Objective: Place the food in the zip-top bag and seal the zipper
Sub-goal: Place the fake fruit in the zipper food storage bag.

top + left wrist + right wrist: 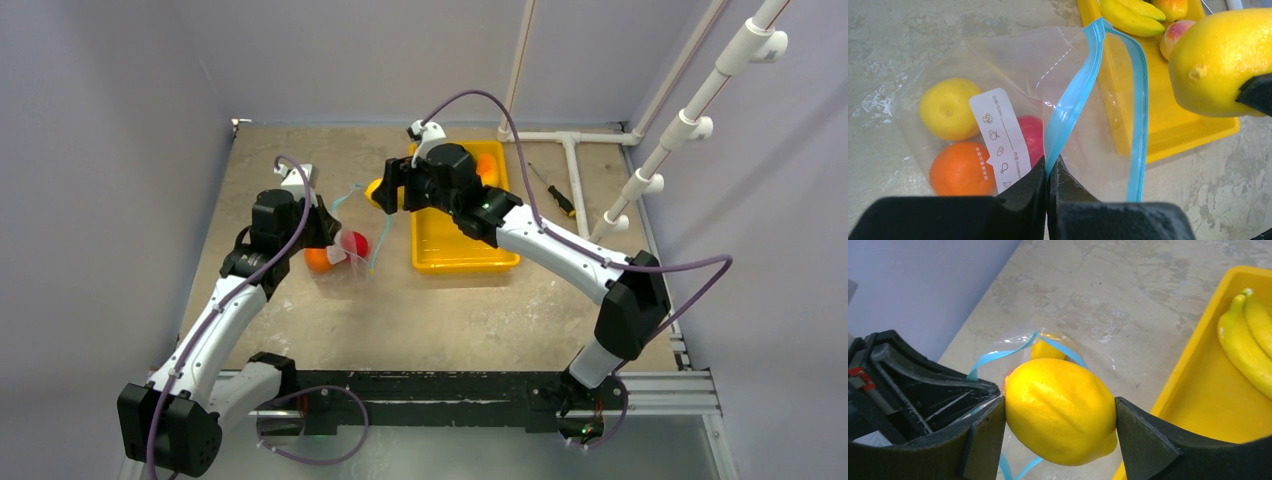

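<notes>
Mottled table (430,310) carries a clear, floppy zip-top bag (1013,60), left gripper (1049,167) pinched on its likely slick teal zipper (1075,95); right gripper (1060,417) clamps a probably hard, light yellow lemon (1058,400) midway.

left arm (215,320) runs forward from its base, elbow low, wrist turned to the right. left gripper (1049,175): fingers (1023,187) pressed together, tips pinching the zipper (1068,105). right arm (560,245) is bent at the elbow, forearm stretched left across the middle, wrist aimed at the left gripper, the two heads near but apart. right gripper (1060,412): fingers spread wide, one on each side of a lemon (1058,400), both pads touching it.
</notes>
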Robot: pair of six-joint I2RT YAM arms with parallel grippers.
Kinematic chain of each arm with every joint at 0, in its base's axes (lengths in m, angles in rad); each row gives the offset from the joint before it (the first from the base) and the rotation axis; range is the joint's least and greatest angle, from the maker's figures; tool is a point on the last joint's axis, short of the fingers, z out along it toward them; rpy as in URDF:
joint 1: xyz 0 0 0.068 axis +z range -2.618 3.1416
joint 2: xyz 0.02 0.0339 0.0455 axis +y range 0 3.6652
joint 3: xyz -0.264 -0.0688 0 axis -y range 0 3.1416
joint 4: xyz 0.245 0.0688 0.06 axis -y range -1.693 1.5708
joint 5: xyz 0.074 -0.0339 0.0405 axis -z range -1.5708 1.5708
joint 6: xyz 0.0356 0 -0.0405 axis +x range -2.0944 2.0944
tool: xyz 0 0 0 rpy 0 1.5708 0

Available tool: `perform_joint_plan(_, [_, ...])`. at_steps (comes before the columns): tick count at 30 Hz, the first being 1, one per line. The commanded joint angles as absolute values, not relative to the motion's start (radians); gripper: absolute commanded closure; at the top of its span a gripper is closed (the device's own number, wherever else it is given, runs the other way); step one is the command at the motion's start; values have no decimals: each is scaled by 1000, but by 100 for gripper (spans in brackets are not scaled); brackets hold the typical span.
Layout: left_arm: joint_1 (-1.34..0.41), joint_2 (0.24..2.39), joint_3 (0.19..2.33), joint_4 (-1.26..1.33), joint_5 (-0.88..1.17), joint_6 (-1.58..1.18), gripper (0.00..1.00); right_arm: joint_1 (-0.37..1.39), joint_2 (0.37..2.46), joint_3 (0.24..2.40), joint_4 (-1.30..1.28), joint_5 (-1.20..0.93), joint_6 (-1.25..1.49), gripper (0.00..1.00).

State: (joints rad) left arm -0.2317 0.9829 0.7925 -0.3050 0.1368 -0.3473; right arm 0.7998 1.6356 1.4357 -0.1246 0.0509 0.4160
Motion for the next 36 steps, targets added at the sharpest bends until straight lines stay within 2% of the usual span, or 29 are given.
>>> perform_joint_plan(1, [-236,968,797,-287,133,-331,100,821,1614,1459,-62,2,393,75])
perform_joint_plan(17, [-236,965,795,-285,143,-333,100,871,1730,1485,-59,-21,417,73])
perform_joint_plan(22, [-236,965,795,-282,151,-333,100,874,1789,1536,-111,32,448,65])
perform_joint_plan(24, [-236,965,795,-283,153,-333,100,874,1811,1559,-134,69,471,55])
perform_joint_plan(26, [-236,964,795,-283,154,-333,100,874,1825,1573,-143,87,490,40])
perform_joint_plan(29, [-236,965,796,-282,160,-333,100,874,1836,1583,-138,90,514,26])
perform_joint_plan(36, [-236,971,796,-283,166,-333,100,874,1850,1589,-120,49,537,12])
